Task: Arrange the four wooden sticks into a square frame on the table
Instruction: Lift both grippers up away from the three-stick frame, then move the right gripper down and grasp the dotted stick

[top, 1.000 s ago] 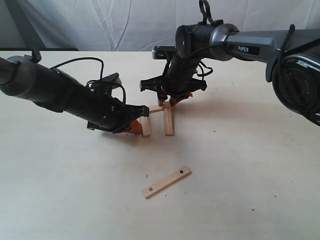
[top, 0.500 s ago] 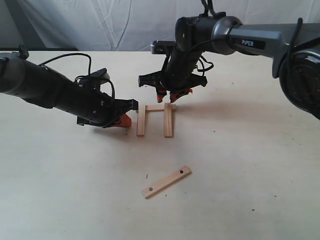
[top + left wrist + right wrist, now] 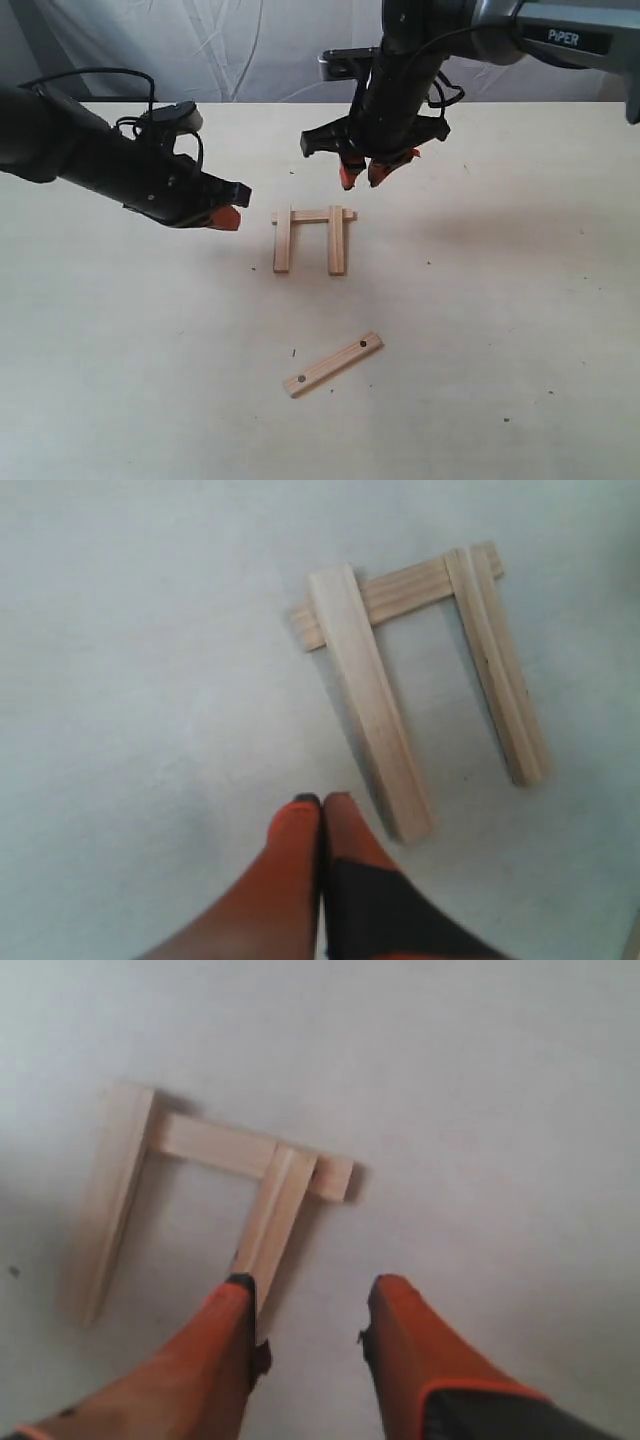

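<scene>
Three of the four thin, pale wooden sticks lie on the wide, pale cream table (image 3: 520,330) as a frame with one side missing. A cross stick (image 3: 313,215) makes the 12 o'clock side. The 9 o'clock stick (image 3: 282,245) and the 3 o'clock stick (image 3: 337,245) lie with their far ends over it. The fourth stick (image 3: 333,364), which has a small dark hole near each end, lies alone and slanted at 6 o'clock from the frame, well apart from it.

The black left gripper (image 3: 228,217) with orange tips hangs near the frame at 9 o'clock. Its fingers are pressed together and hold nothing. The right gripper (image 3: 365,178) hangs above the table at 1 o'clock from the frame, with its fingers partly open and empty.

I judge that the step in hand is to fetch the fourth stick and close the 6 o'clock side. The wrist should first turn to match the slant of the stick, so that the fingers close across its narrow width near the middle. The stick should then be carried high and lowered flat over both free ends, with a little overhang. The three laid sticks are loose, so a light touch could push them out of square.
</scene>
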Controlling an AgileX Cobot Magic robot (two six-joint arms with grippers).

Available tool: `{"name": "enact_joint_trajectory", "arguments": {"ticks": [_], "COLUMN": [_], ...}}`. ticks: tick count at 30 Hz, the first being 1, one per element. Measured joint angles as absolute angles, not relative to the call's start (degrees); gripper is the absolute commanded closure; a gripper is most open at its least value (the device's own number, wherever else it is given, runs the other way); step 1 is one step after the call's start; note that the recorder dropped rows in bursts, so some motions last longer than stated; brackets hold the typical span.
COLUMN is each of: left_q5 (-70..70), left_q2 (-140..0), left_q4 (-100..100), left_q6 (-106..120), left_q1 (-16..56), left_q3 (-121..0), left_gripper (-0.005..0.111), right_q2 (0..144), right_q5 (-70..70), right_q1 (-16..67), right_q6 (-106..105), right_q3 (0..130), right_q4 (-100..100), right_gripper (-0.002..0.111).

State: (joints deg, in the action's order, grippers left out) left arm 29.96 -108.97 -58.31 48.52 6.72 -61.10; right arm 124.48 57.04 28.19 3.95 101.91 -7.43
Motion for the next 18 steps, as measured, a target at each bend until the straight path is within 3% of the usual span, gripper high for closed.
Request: {"name": "enact_joint_trajectory", "arguments": {"ticks": [11, 18], "left_q5": [25.08, 22.93], "left_q2": [-97.52, -91.23], "left_q4": [-49.08, -49.08], "left_q6": [45.34, 45.25], "left_q1": [6.36, 6.36], "left_q3": [-49.64, -45.12], "left_gripper": [0.107, 0.107], "right_q2": [114.58, 112.89], "right_q5": [55.80, 55.80], "right_q1": [30.42, 33.76], "right_q6": [-34.03, -57.21], "right_q3": [80.58, 73.46], "right_q4": [-23.23, -28.43], "right_gripper": [0.070, 0.069]}}
